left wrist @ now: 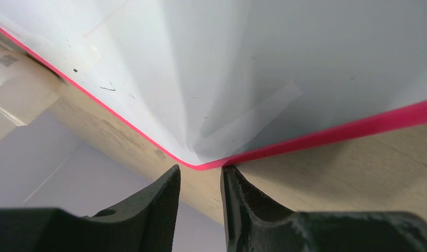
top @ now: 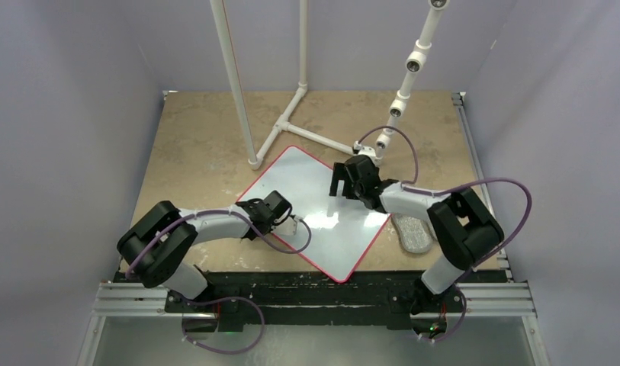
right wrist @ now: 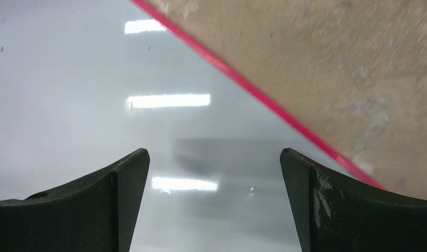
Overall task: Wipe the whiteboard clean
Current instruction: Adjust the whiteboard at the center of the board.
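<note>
Whiteboard (top: 322, 229): glossy, nearly clean, red-rimmed; one corner lies at my narrow left jaws' tips, my right jaws gape above it.

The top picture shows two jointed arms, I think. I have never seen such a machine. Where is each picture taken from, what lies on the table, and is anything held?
These are two robot arms, each ending in a two-finger gripper. The top picture comes from a fixed camera above; the other two from cameras on the wrists. On the table lie a whiteboard with a red border, nearly clean, and a grey pad beside the right arm. The left gripper, fingers slightly apart, is at a corner of the board. The right gripper hangs wide open over the board. Neither holds anything.
</note>
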Motion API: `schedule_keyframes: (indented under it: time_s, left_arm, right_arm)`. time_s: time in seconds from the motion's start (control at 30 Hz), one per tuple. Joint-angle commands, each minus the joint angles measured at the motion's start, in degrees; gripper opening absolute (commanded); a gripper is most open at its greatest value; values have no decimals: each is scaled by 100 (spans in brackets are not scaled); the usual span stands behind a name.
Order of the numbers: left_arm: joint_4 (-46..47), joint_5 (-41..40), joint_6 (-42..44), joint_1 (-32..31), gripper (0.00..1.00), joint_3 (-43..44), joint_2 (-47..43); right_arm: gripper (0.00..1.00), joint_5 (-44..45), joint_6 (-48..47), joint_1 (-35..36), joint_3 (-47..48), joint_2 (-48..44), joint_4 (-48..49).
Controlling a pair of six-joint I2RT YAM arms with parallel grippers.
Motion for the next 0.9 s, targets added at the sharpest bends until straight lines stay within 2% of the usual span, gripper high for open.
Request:
schedule_keyframes:
  time_s: [0.0,0.23,0.37,0.5,0.63,0.87]
  left_arm:
    - [1099,1745,88,22,34,-73,334]
    - [1023,1917,206,194,34,274,726]
    - [771,2016,216,307,33,276,461]
    - [181,2201,157,591,34,392,-141]
    - [-426,2766,1,974,36,706,-766]
    - [-460,2851,-123,1034,36,730,-580]
  right_arm:
    - [97,-877,776,279,-831,-267,-1070]
    - [97,-861,1323,637,-1419,-892,-1144]
    - [99,-158,1012,515,-802,-942,-1707]
    - [99,501,677,209,-187,-795,-1717]
    - [99,623,490,-314,-112,-654,-1377]
    - [99,614,78,-478,-31,-577,-1108]
